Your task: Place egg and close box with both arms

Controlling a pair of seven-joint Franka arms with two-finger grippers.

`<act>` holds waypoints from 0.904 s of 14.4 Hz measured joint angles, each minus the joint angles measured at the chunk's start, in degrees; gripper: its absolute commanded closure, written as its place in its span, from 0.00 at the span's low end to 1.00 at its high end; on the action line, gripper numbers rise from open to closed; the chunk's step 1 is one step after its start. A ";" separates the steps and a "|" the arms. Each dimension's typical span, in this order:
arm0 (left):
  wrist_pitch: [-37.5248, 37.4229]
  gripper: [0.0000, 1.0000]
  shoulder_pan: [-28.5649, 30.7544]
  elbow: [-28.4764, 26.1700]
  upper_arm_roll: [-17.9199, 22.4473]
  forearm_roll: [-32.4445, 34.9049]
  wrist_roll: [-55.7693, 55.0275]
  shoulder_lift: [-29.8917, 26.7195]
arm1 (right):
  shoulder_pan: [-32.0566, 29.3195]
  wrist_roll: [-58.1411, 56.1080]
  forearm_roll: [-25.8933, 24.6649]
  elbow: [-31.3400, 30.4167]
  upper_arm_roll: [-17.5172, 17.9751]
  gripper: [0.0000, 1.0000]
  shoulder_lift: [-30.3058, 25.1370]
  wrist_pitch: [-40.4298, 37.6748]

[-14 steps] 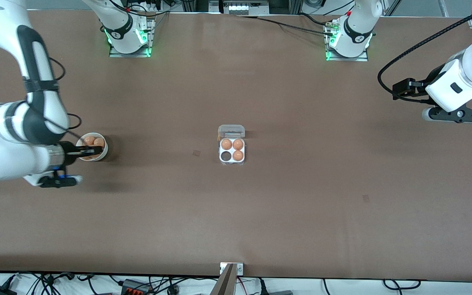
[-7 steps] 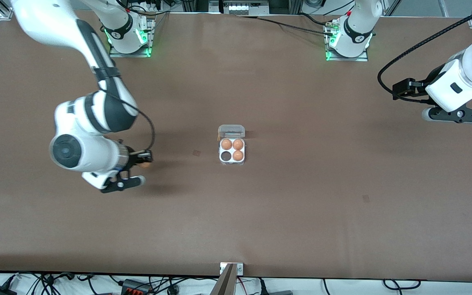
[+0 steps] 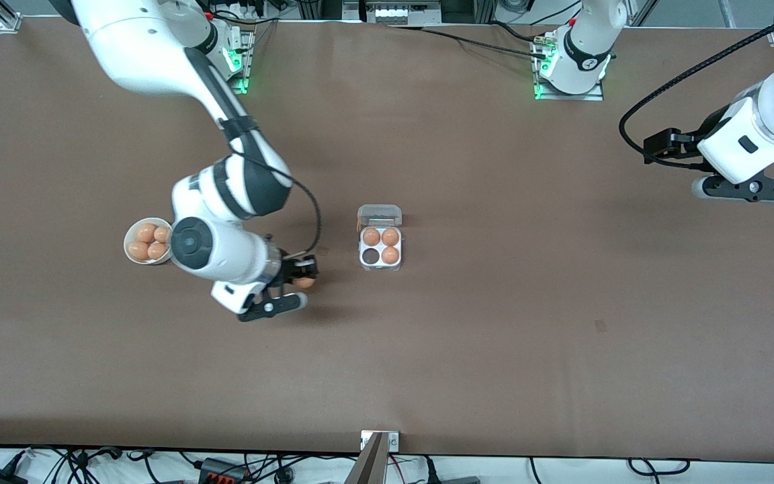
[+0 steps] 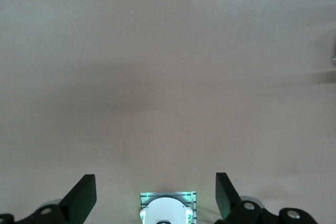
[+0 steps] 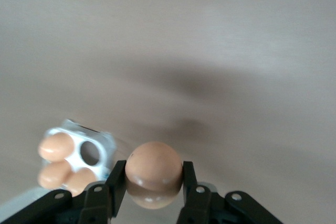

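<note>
- At the left of the frame, the white bowl (image 3: 148, 242) sits on the table (image 3: 494, 349) with spare eggs inside.
- Just right of it, I have the right hand (image 3: 301, 274) up over bare table, fingers clamped on the egg (image 3: 304, 282); the right wrist view shows the egg (image 5: 153, 173) pinched between the pads.
- At centre sits the box (image 3: 380, 245), lid tipped open, three cells filled and one dark cell empty (image 3: 371, 256).
- At the far right, the left hand (image 4: 155, 198) waits over bare table, fingers spread apart, holding nothing.
- My reading: the pick is done; carrying the egg over, seating it in the empty cell and closing the lid with both arms remain.
</note>
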 measured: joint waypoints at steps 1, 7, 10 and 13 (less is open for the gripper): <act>-0.05 0.00 0.00 0.00 0.01 0.00 0.00 0.01 | 1.78 2.54 0.35 0.14 0.02 0.72 0.55 0.58; -0.27 0.00 0.05 0.00 0.01 0.00 0.00 0.05 | 9.00 10.25 0.41 0.34 0.03 0.72 3.97 7.13; -0.30 0.00 0.07 0.00 0.01 0.00 0.00 0.05 | 9.92 10.96 0.41 0.34 0.02 0.72 5.32 7.42; -0.71 0.00 0.19 0.00 0.01 -0.03 0.00 0.05 | 9.91 10.96 0.41 0.31 -0.08 0.72 5.84 5.96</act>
